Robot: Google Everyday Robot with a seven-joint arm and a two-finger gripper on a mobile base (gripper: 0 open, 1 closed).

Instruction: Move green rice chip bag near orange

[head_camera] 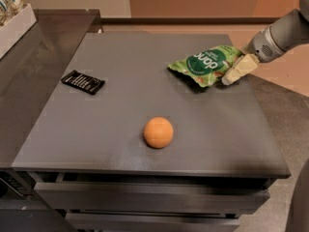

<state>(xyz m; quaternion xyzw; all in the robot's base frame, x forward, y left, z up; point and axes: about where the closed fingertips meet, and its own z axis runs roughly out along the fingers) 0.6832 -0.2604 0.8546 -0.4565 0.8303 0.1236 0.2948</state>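
Camera view: the grey arm (282, 33) is at the upper right edge, angled down and left toward the worktop (120, 115), well up and right of the orange (158, 132). The cream-coloured hand (237, 70) is at its tip, low over the worktop and touching the right end of the green rice chip bag (205, 64). Can't tell whether the hand is wide, narrow or holding the bag. Counts: one arm, one hand, one bag, one orange, one black packet (83, 81). The bag lies on the worktop up and right of the orange, well apart from it, with its printed face up and lettering visible. The black packet lies flat up and left of the orange, also well apart. The orange sits alone, on the worktop's front half and roughly centred left to right. The worktop is matte dark grey and square-ish, with drawer fronts (145, 197) below its front edge, under the orange. Far left of the orange is a second, glossier dark counter (34, 71) butting against the worktop, with a white bin (14, 25) at its far corner. Beyond the far edge, up from the orange, are a pale wall and tan-orange surfaces.
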